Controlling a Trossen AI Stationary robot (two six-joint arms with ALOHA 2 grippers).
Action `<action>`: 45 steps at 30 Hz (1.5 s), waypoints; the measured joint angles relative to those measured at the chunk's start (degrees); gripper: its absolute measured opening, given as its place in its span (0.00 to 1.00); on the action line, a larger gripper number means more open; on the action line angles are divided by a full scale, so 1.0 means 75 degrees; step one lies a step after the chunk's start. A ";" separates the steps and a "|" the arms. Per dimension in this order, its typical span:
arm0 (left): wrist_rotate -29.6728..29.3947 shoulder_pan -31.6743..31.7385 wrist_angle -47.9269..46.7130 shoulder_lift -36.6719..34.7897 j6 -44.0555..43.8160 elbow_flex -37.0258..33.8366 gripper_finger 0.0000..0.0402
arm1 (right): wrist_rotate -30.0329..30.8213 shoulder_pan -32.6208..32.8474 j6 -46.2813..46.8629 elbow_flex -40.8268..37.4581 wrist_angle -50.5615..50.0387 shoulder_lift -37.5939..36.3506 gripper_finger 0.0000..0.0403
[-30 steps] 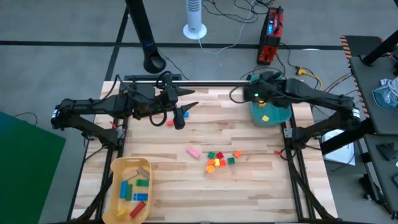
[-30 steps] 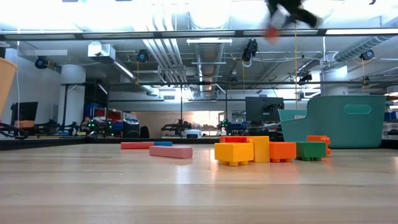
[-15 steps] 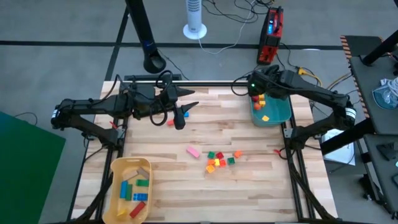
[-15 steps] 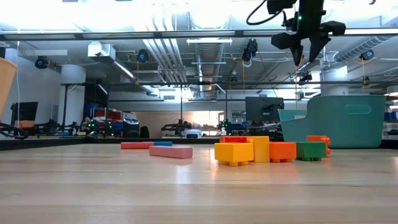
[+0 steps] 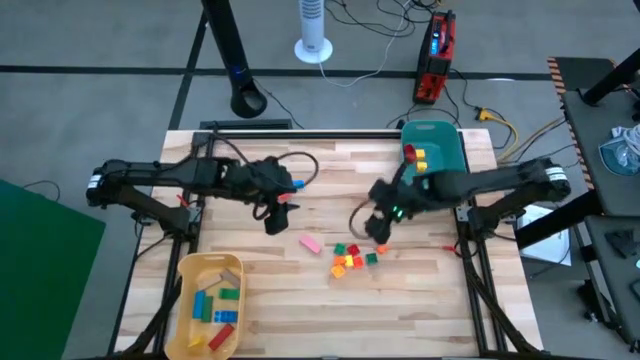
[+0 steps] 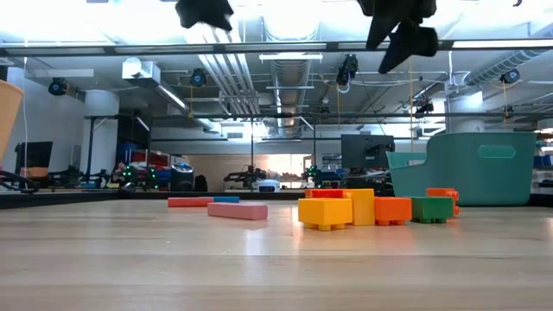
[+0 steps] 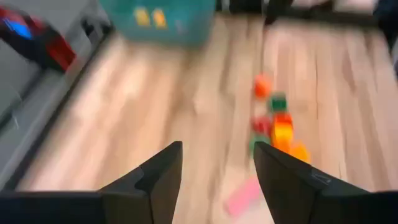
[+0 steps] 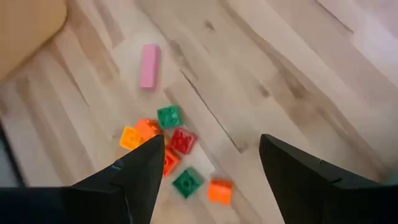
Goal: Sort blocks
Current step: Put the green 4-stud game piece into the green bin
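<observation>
Right gripper: fingers apart, empty, above the block cluster. Advice: centre over one edge cube, descend straight. Left gripper: fingers apart, empty, near the pink bar.

This is a robotics lab or industrial workshop. The light wooden plank table sits in a black metal frame on a grey concrete floor, with loose cables, a red and black power unit and a white tower fan behind it. The low view shows exposed ceiling ducts, strip lights, and equipment benches with monitors.
</observation>
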 joint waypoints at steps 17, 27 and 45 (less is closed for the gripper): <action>0.0033 -0.0523 -0.0612 0.0107 -0.0578 -0.0290 0.46 | -0.1090 0.0601 -0.1287 -0.0359 0.2966 0.3696 0.35; -0.0440 -0.1076 -0.0642 -0.0421 -0.1484 -0.0290 0.46 | -0.1089 0.0588 -0.1329 -0.0318 0.3421 0.4174 0.04; -0.0862 -0.1268 -0.0287 -0.0432 -0.1649 -0.0290 0.46 | -0.0955 -0.0370 -0.1994 0.0177 0.3505 0.3909 0.09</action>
